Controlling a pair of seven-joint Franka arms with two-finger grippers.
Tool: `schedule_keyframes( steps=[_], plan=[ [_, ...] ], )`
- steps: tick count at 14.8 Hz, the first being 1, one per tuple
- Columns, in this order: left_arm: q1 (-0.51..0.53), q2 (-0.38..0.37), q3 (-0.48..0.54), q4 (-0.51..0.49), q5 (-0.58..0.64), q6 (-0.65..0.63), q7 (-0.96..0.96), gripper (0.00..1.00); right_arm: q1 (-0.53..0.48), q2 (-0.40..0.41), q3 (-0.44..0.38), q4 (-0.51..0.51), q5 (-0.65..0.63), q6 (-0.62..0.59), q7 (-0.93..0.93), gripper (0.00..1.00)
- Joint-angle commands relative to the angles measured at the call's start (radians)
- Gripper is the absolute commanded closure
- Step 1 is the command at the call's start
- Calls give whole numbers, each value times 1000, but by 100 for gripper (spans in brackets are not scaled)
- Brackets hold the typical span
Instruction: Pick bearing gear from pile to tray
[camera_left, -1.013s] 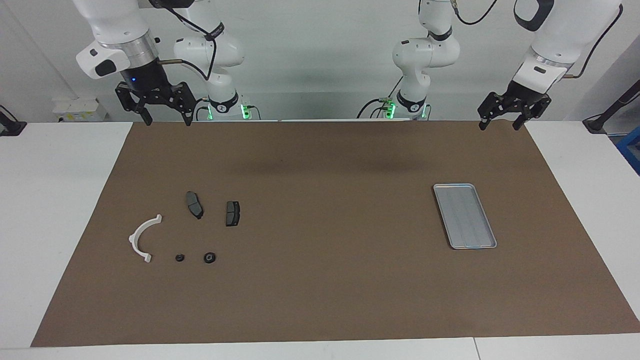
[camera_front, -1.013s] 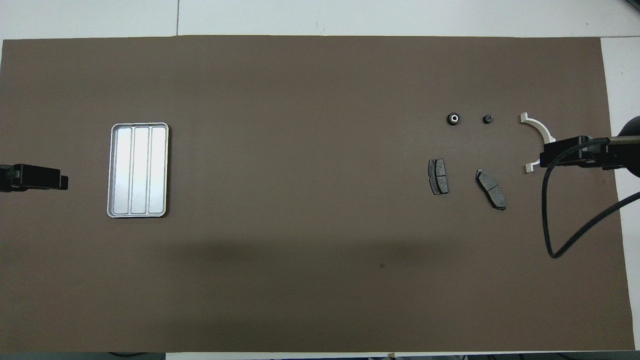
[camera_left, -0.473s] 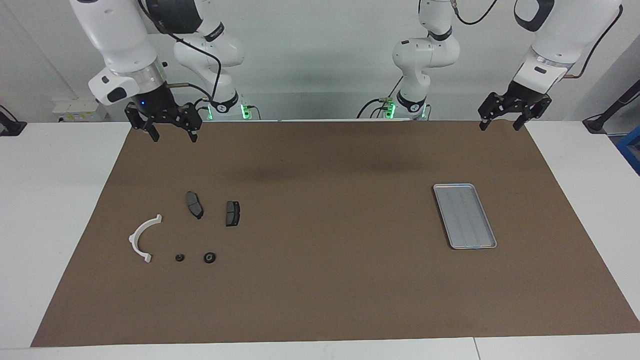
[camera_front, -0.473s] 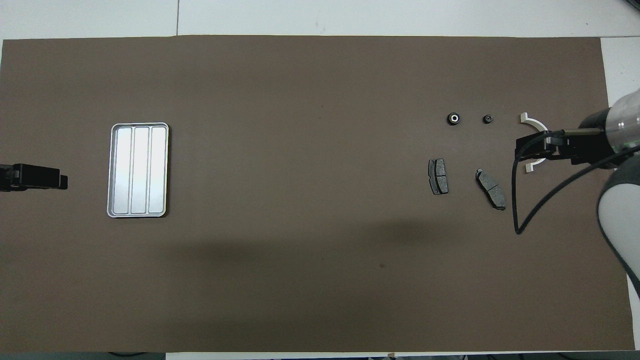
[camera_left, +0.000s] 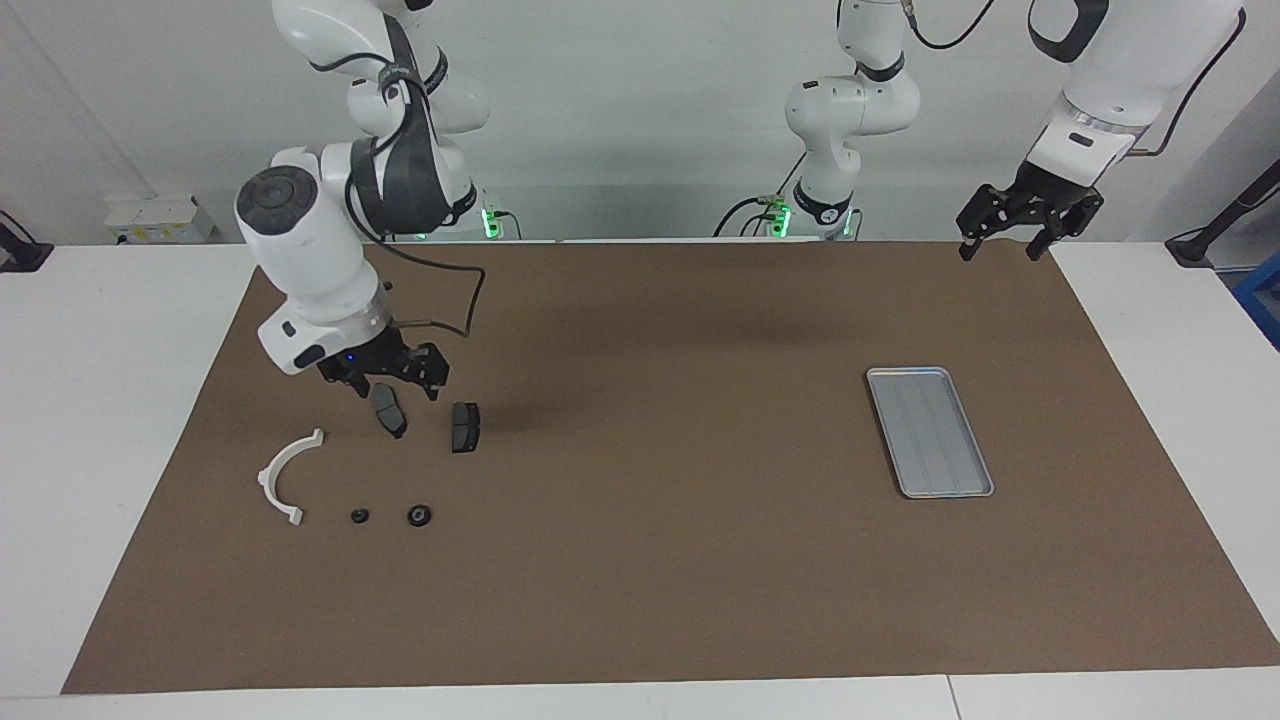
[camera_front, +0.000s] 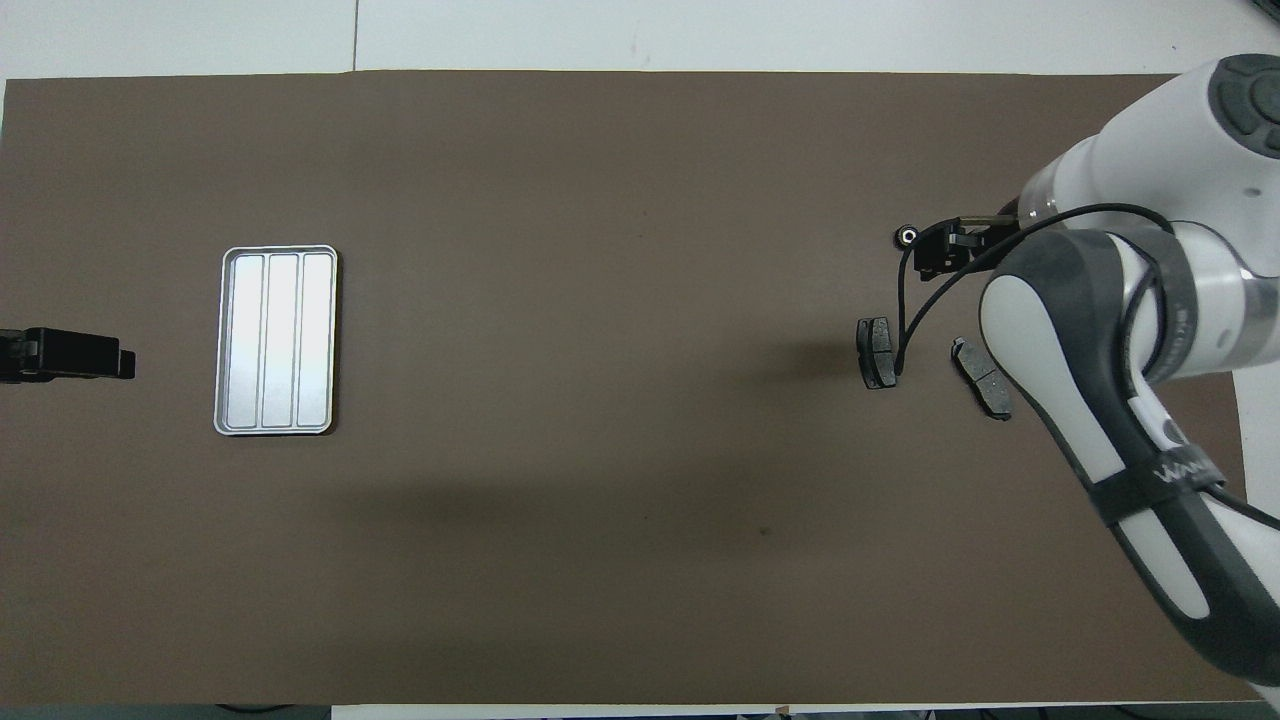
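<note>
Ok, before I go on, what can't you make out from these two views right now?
- Overhead view: the white half-ring and the smaller black round piece are hidden under the right arm.
- Overhead view: the left tool is cut off by the edge.
- Facing view: the two black round pieces are too small to tell which is the bearing gear; the larger one shows a pale centre from overhead.

Legible text: essentially none. Only candidate is pale lettering on the dark band of the right arm (camera_front: 1165, 470), lower right of the overhead view; characters too small and slanted to read with confidence. No labels, numbers or brand marks readable on the tray (camera_left: 930, 432), the parts or the brown mat (camera_left: 660, 560).
</note>
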Motion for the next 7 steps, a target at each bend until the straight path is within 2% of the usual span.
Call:
schedule_keyframes(
  steps=[1,4,7],
  plan=[
    [9,-33,-3,-40,13,21,14,0,17,86,4,25,-48,91,26,0],
    [7,-35,-5,-48,13,31,17,0,17,155,4,31,-73,194,62,0],
    [-1,-55,-5,-98,13,112,3,0,6,267,1,99,-77,216,85,0]
  ],
)
